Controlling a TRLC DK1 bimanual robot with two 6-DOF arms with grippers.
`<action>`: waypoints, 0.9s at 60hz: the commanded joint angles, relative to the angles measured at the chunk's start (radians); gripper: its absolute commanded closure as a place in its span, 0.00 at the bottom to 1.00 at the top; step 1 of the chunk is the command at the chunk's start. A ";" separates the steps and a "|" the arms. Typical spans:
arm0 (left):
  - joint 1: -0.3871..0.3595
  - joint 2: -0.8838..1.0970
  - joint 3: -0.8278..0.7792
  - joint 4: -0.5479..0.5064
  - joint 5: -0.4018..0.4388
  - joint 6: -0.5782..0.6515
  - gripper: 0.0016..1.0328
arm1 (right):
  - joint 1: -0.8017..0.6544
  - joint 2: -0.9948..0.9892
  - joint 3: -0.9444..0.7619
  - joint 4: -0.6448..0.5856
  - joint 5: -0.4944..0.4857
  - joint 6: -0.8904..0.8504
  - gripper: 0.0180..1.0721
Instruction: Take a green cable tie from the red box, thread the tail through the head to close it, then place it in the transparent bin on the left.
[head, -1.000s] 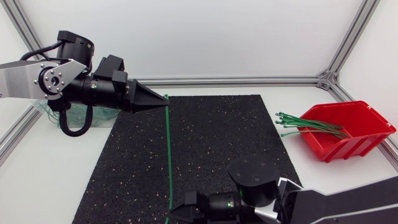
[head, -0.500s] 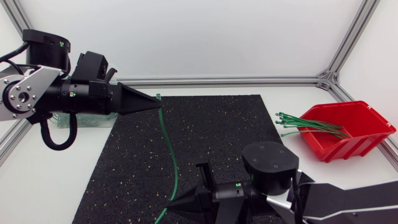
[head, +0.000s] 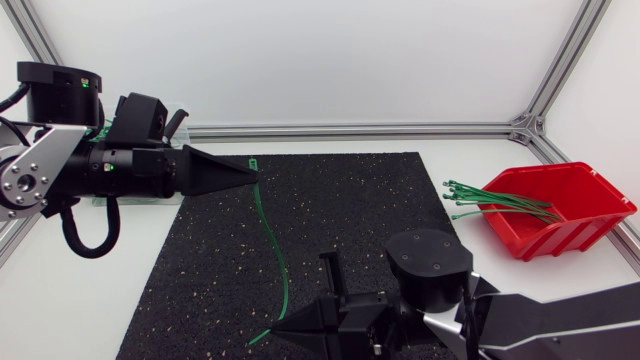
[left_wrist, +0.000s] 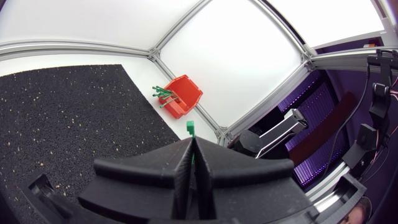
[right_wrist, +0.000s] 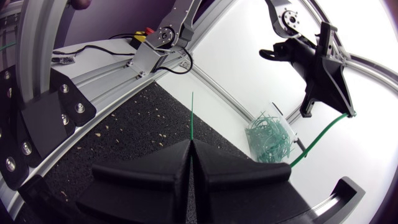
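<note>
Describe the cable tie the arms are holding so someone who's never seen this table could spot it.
Start at the black mat in the middle of the table. A green cable tie stretches over it in a gentle curve, its ends pinched in the jaws of the left arm and right arm. Unlike the bundled ties lying in the red box, it is alone.

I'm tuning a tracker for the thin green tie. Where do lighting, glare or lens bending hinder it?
Head view: even light, faint shadows; the tie stands out on the black mat. Left wrist view: only its head shows past the left gripper, on bright white; fisheye bows the rail. Right wrist view: its tail above the right gripper is a hairline, partly on glaring white background.
</note>
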 joint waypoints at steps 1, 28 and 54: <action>-0.005 -0.015 -0.038 0.012 0.003 -0.017 0.96 | 0.005 0.007 0.037 -0.053 0.019 0.091 0.95; -0.007 -0.138 -0.140 0.169 0.001 -0.124 0.96 | 0.064 -0.239 0.334 -0.826 -0.143 0.404 0.95; -0.051 -0.210 -0.237 0.368 -0.029 -0.257 0.96 | -0.132 -0.268 0.466 -0.840 -0.435 1.090 0.95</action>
